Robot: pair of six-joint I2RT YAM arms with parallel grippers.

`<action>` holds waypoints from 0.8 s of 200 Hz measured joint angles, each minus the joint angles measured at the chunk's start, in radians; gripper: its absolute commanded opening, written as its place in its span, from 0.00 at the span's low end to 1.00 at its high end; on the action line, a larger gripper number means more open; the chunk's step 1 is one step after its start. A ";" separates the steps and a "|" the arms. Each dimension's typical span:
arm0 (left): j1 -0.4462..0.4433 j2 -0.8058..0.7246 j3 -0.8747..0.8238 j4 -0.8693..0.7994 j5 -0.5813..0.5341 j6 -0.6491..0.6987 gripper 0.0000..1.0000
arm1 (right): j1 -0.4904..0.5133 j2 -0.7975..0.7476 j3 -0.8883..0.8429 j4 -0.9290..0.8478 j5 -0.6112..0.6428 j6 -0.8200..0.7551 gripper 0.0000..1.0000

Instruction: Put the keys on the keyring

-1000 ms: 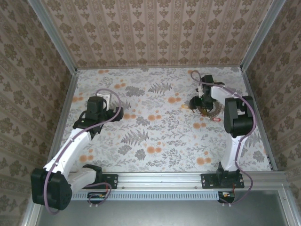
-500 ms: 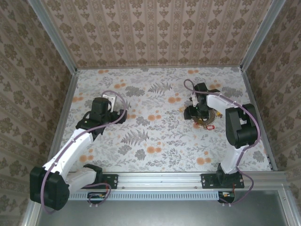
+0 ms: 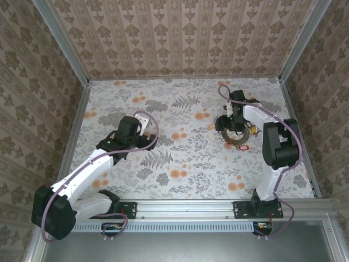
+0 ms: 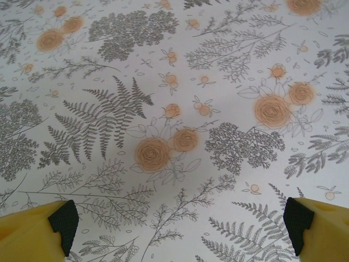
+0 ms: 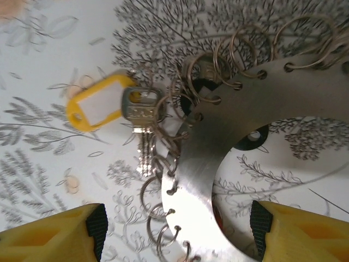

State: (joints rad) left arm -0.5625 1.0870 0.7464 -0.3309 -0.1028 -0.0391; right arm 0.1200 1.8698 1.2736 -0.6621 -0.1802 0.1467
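Observation:
The keyring (image 5: 218,136) is a broad flat metal ring with holes along its rim, carrying several small split rings (image 5: 158,191). It lies on the flowered tablecloth at the right (image 3: 238,137). A grey key (image 5: 142,134) with a yellow tag (image 5: 101,106) hangs on one of its split rings. A red tag (image 3: 244,146) lies at its near edge. My right gripper (image 5: 177,234) hovers open just above the ring, pads standing clear on both sides of it. Left of centre, my left gripper (image 4: 180,224) is open over bare cloth (image 3: 143,121).
Patterned walls close in the table (image 3: 180,158) on three sides, and the right wall stands near the keyring. A metal rail (image 3: 185,207) with the arm bases runs along the near edge.
My left arm has reached to the right, toward the table's middle. My right gripper has shifted a little over the keyring, and the ring with its red tag has slid slightly nearer.

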 measured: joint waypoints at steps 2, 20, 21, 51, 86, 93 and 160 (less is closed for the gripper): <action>-0.003 0.000 0.000 0.000 0.000 0.002 1.00 | 0.000 0.006 0.000 0.000 -0.003 0.000 0.71; -0.023 0.000 0.000 -0.001 -0.004 0.011 1.00 | 0.003 0.028 -0.010 0.000 -0.023 0.007 0.70; -0.024 0.000 0.000 -0.002 -0.004 0.012 1.00 | 0.003 0.029 -0.011 0.000 -0.024 0.007 0.70; -0.061 0.000 0.000 -0.009 -0.014 0.033 1.00 | 0.019 0.026 -0.040 -0.005 -0.066 0.010 0.68; -0.092 0.000 0.000 -0.019 -0.016 0.044 1.00 | 0.079 -0.038 -0.128 -0.003 -0.110 0.030 0.66; -0.092 0.000 0.000 -0.019 -0.019 0.044 1.00 | 0.099 -0.051 -0.144 0.000 -0.127 0.043 0.66; -0.042 -0.109 -0.023 -0.033 -0.027 0.034 1.00 | 0.456 -0.053 -0.138 0.047 -0.262 0.224 0.66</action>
State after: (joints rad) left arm -0.6048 0.9775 0.7231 -0.3641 -0.1299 -0.0048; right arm 0.5762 1.8164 1.1358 -0.6147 -0.4423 0.3702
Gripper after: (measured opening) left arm 0.999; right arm 0.662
